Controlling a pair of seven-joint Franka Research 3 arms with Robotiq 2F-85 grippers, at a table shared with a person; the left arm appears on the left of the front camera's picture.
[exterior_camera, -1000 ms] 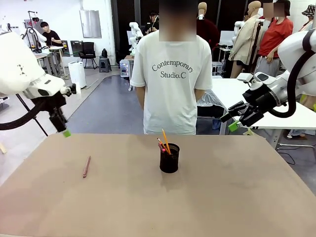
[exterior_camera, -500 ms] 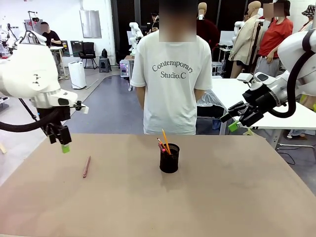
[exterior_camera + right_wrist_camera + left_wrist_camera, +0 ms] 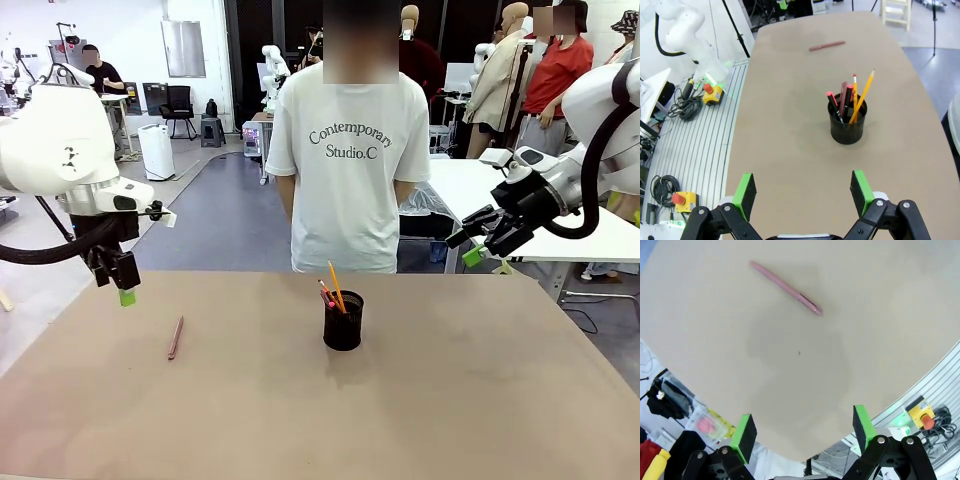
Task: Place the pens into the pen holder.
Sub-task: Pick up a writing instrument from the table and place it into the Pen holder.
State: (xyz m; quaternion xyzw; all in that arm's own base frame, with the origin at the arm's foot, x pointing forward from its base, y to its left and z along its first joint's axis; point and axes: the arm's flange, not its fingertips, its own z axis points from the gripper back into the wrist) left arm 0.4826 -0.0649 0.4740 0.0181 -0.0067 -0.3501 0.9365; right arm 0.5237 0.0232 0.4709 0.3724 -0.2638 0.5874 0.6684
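Left of the black mesh holder (image 3: pixel 343 322), well apart, a pinkish pen (image 3: pixel 176 337) lies flat on the bare tabletop (image 3: pixel 480 400); a yellow pencil (image 3: pixel 336 285) and red pens (image 3: pixel 842 100) stand in the holder. Left jaws hang wide and empty above the tabletop's left edge, right jaws wide off its right side, and a person (image 3: pixel 345 150) stands at the far edge.

In the front view, the mesh wall of the pen holder (image 3: pixel 343 322) hid the lower ends of the pens (image 3: pixel 333 288) standing in it, and they were too small there to count. The left gripper (image 3: pixel 125 294) was seen edge-on, so its jaw gap could not be read from that side. The person (image 3: pixel 348 150) had both forearms hidden behind the body, and the table (image 3: pixel 450 400) hid the legs. Both robot arms ran out past the picture's sides.
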